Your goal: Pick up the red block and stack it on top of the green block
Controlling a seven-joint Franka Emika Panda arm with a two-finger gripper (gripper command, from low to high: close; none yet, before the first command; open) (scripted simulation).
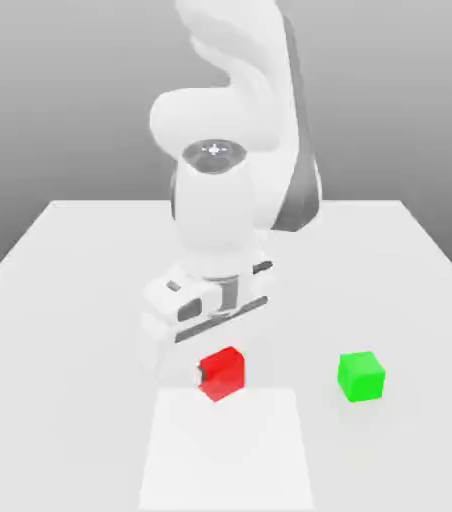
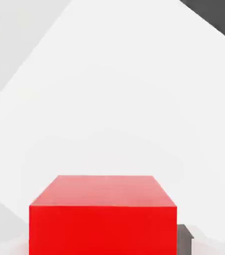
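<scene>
"Where's the red block (image 1: 222, 374)?"

"Right at the end effector (image 1: 221, 372), low down, just behind the pale patch (image 1: 226, 450) in the exterior view."

"Gripped already?"

"I can't tell. The two are close together, but how far open the end effector is, or whether it has hold of anything, I can't say from here."

"Why is the hand turned at an angle?"

"To suit the block, I'd guess. The block sits skewed to the edges of the counter (image 1: 60, 330), and the hand is lined up with it. In the hand view its near side runs square across, so a squeeze should land on flat faces and not on corners."

"And the arm (image 1: 215, 210) coming straight down?"

"Likely so the block hangs level. It has to end flat on top of the other one."

"The green block (image 1: 361, 377)?"

"Yes, well apart, toward the exterior view's right, with its top bare. That gap is handy: room to work on the red one without nudging its base."

"So what's the step?"

"Getting the grip, I think. Stacking isn't done. Next it wants a sure hold, a lift higher than the green top, then across. The two look turned differently, so a small twist may help; set down off-centre, red could tip."
</scene>
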